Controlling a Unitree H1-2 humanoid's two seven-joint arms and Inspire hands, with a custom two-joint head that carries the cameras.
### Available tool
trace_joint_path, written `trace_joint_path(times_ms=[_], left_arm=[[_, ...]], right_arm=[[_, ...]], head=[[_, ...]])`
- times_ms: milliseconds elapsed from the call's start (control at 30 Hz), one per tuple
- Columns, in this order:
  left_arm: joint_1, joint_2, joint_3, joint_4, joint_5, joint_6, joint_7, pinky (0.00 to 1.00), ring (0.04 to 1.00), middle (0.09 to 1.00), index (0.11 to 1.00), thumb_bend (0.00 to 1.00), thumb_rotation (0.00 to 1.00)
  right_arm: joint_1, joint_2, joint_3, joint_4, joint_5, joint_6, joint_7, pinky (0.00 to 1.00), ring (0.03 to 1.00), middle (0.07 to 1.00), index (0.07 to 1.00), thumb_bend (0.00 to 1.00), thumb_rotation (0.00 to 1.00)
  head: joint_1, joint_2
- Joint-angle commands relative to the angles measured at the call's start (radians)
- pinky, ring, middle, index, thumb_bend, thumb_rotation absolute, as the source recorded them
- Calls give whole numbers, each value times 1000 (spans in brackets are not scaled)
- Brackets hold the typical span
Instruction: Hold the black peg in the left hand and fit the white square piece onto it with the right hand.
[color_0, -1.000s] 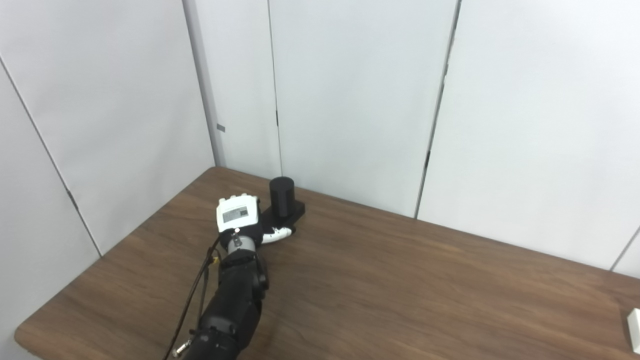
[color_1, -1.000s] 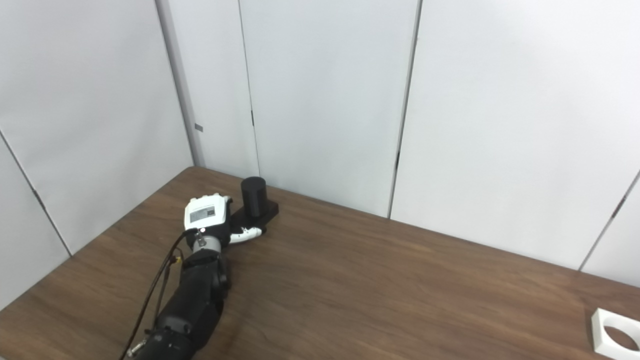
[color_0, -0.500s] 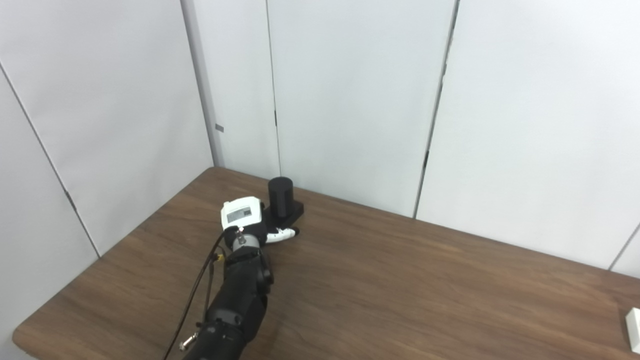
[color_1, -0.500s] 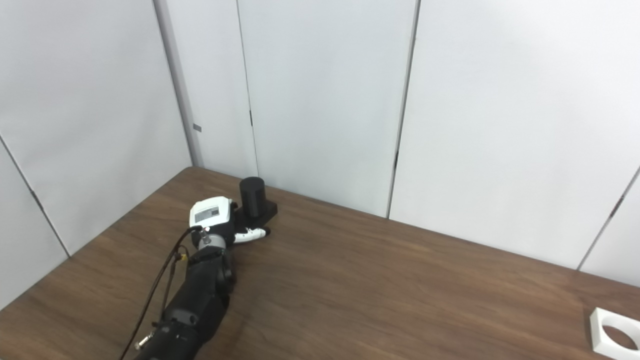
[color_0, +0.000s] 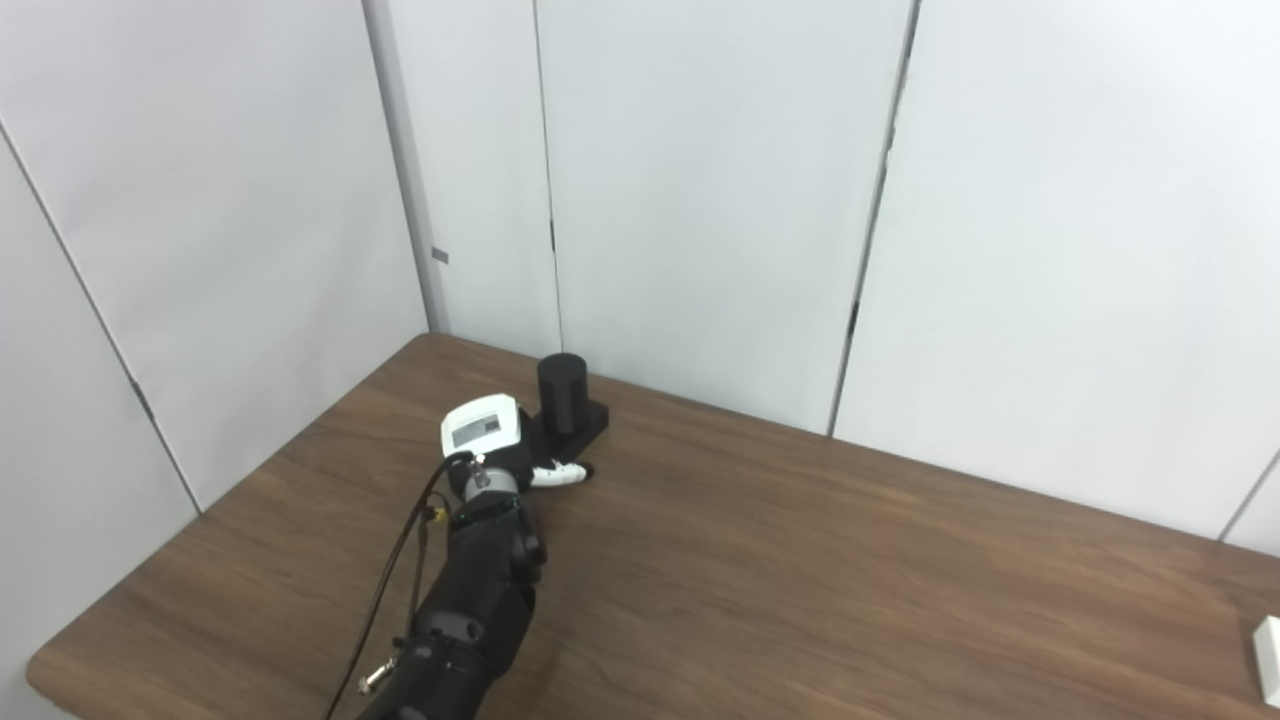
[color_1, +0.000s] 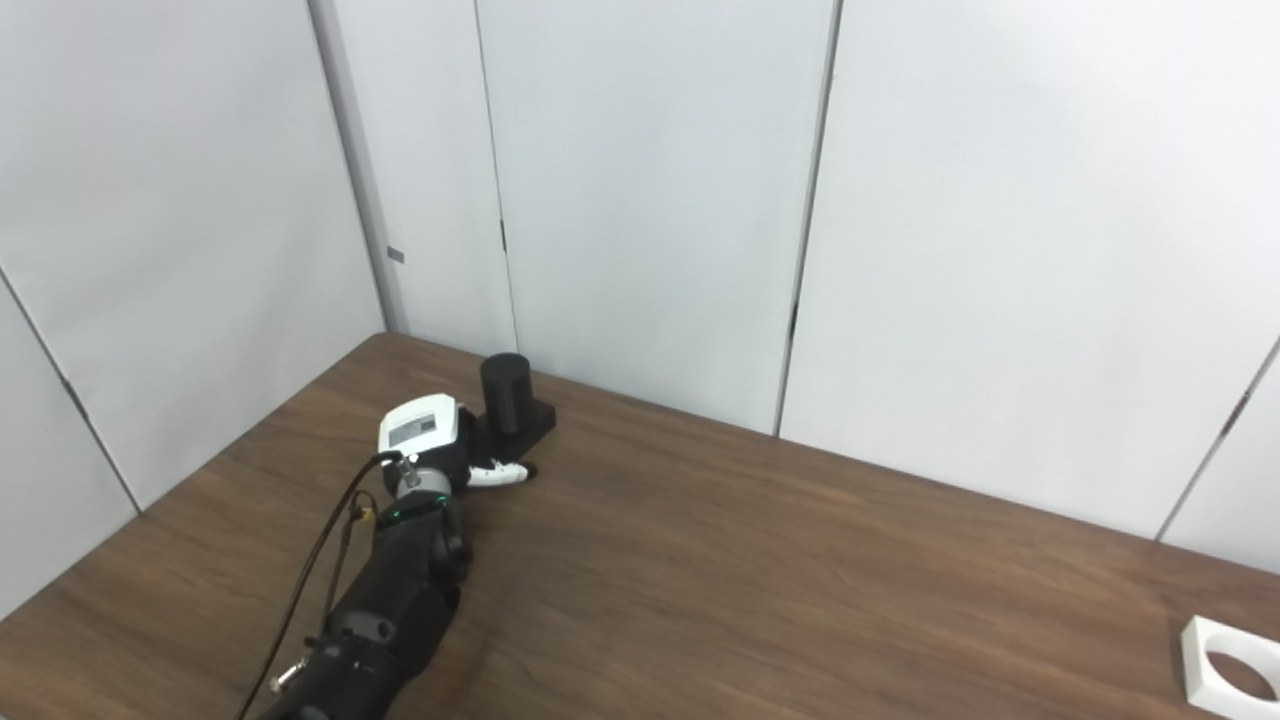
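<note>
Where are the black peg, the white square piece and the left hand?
black peg (color_0: 561, 392), left eye view, side of the upright cylinder
white square piece (color_1: 1196, 645), right eye view, left border of the frame
left hand (color_0: 484, 430), left eye view, white back plate

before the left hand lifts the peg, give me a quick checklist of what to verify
1. Left hand at the black peg: ok, it sits against the base's near-left side, thumb along the front edge.
2. Fingers closed on the base: cannot tell, they are hidden behind the hand.
3. Peg upright on the table: ok.
4. White square piece located: ok, flat at the table's far right, hole facing up.
5. Right hand ready: not ok, it is not in view.
6. Table between peg and piece free of objects: ok.
</note>
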Motion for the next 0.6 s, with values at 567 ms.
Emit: trace_joint_path(times_ms=[567], left_arm=[[-28, 62, -80, -19, -178, 4, 149, 846, 823, 752, 482, 521, 48]], right_arm=[[6, 34, 10, -13, 7, -11, 5, 882, 923, 909, 925, 763, 856]], head=[[-15, 13]])
